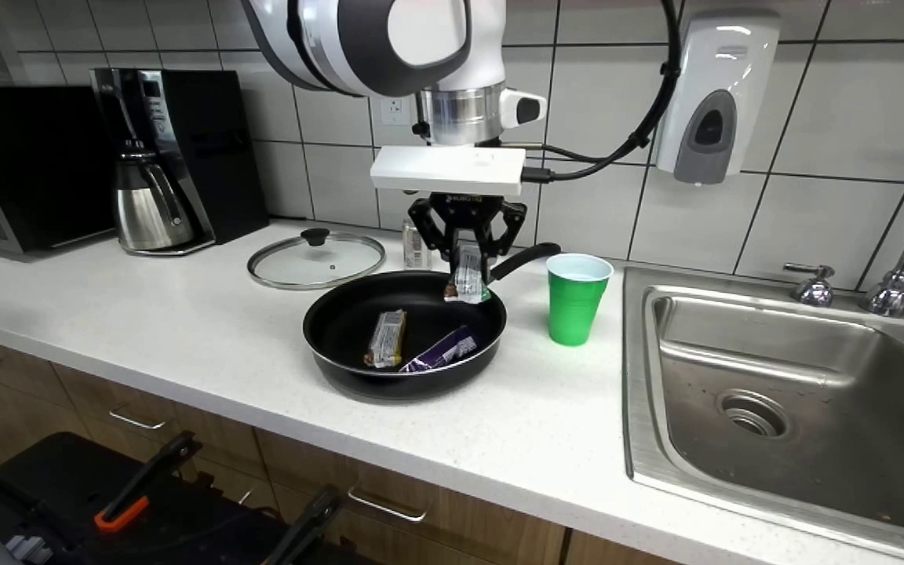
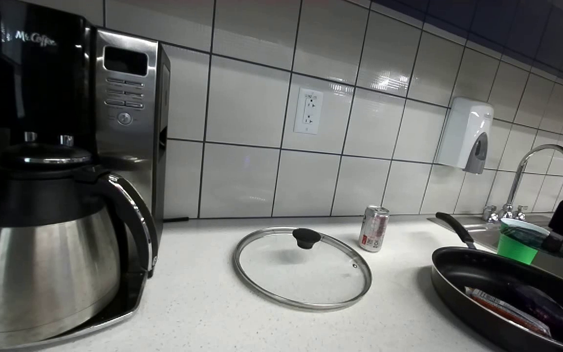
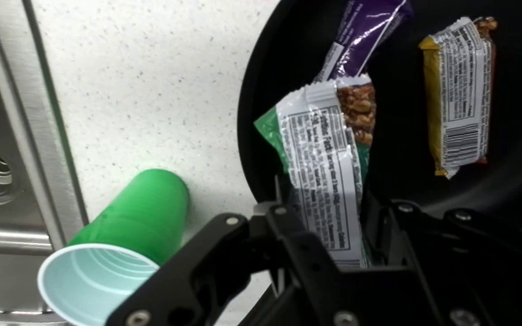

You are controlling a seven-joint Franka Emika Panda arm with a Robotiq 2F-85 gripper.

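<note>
- The white-and-grey Franka arm [image 1: 389,47] reaches in from above, with the Robotiq gripper [image 1: 469,255] pointing straight down.
- Its jaws are clamped on a green-and-white granola bar [image 3: 324,172], held above the cup-side part of the black frying pan [image 1: 342,322].
- Inside the pan lie a yellow-edged granola bar [image 3: 465,99] and a purple-wrapped bar [image 3: 360,40], a little apart.
- A green plastic cup [image 1: 575,314] stands upright between the pan and the steel sink [image 1: 821,455].
- A steel carafe [image 2: 47,274] sits in the Mr. Coffee coffee maker [image 2: 127,117]; its contents are hidden.
- A glass lid [image 2: 306,288] lies knob up on the countertop [image 2: 198,293], near a soda can [image 2: 374,230].
</note>
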